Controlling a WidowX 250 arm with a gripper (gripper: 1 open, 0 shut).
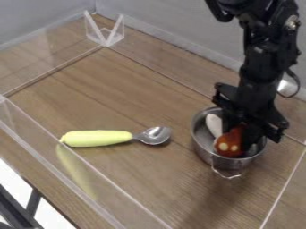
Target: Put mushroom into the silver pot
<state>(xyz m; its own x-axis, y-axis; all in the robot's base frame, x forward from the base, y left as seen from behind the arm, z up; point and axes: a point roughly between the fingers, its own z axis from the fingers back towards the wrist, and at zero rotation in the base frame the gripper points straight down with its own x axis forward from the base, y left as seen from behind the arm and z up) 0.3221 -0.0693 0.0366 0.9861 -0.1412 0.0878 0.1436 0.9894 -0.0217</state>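
1. Mushroom (227, 143): inside silver pot (209, 162), right of frame, cap tilted outward.
2. Gripper (248, 136): closed on mushroom, fingertips down in pot.
3. Likely step: release. Lower until supported, open slowly, lift straight up, avoid rim.

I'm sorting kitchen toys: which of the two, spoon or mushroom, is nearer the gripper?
The mushroom: in the pot, right at the gripper; the spoon lies outside.

yellow-handled spoon (116, 138) on wooden surface (149, 183)
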